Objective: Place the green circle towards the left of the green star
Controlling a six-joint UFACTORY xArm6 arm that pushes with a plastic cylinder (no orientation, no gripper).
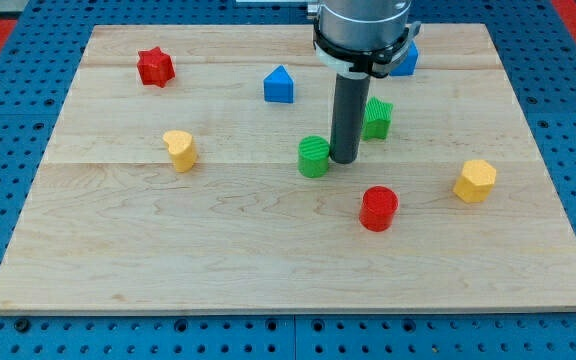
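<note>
Jaws are none on this arm: it ends in a straight dark rod, and my tip (345,160) stands on the board just at the right edge of the green circle, a ribbed green plastic cylinder (314,156), touching it or very nearly so. That green circle sits near the middle of the pale wooden board (118,270). Partly hidden behind the rod, up and to the view's right of my tip, is the green star, a ribbed green plastic block (377,118), so the circle lies to the view's left of it and a little lower, with the rod between the two.

Below and to the view's right of the circle stands a red plastic cylinder (378,208). Farther right, near the board's right side, is a yellow plastic hexagon block (475,181). Above the circle, toward the view's top, sits a blue plastic house-shaped block (279,85). Another blue plastic block (406,60), its shape unclear, peeks out behind the arm's silver collar. At the view's left are a yellow plastic heart-shaped block (180,150) and, well above it, a red plastic star (155,67).
</note>
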